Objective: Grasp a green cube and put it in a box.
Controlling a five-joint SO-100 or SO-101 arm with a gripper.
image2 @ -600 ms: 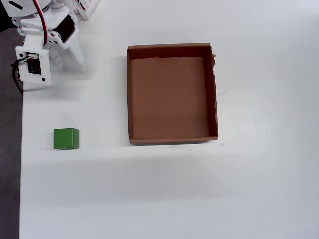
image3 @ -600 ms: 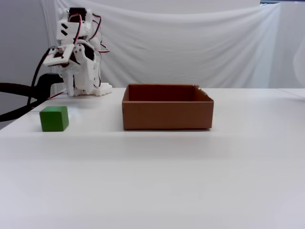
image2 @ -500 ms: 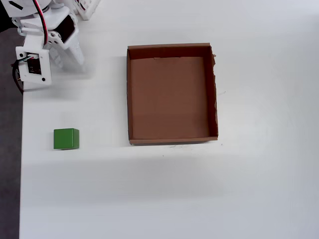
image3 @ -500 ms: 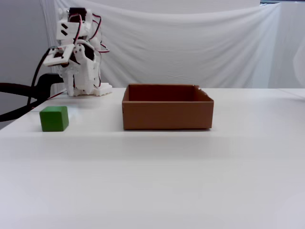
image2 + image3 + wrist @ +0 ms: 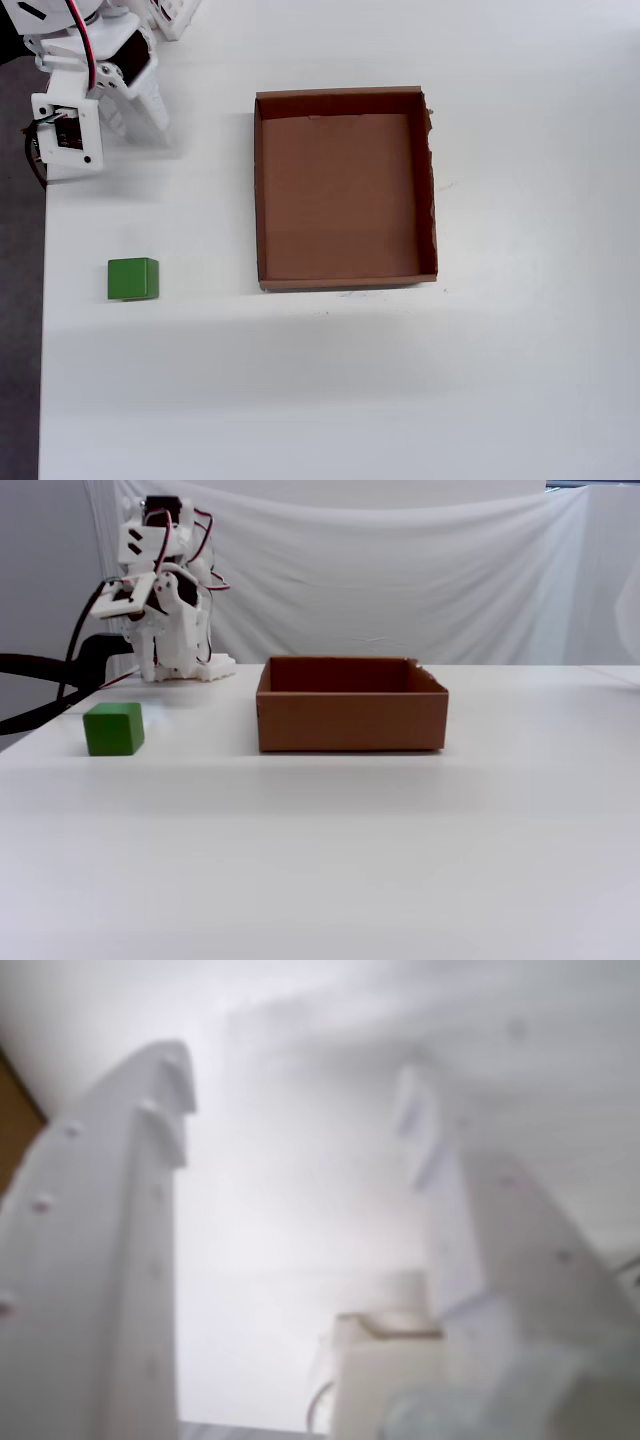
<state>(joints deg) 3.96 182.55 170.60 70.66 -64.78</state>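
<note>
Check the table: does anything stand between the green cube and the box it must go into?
Nothing visible does. In the overhead view the green cube sits on bare white table to the left of the box, apart from it, with only empty surface between them. The box's low near wall is all it must clear.

Three cameras: one straight above, one at table level, one riding on the wrist.

Your overhead view looks straight down on the table (image 5: pixel 520 380), with the box (image 5: pixel 258 190) at centre, the green cube (image 5: pixel 133 279) at lower left and the arm (image 5: pixel 90 90) at upper left. Your fixed view sits low and near the table edge, facing a white curtain (image 5: pixel 400 570); it shares the box, cube and arm. Your wrist view is blurred and very close, looking between the gripper (image 5: pixel 290 1120) fingers at white surface.
</note>
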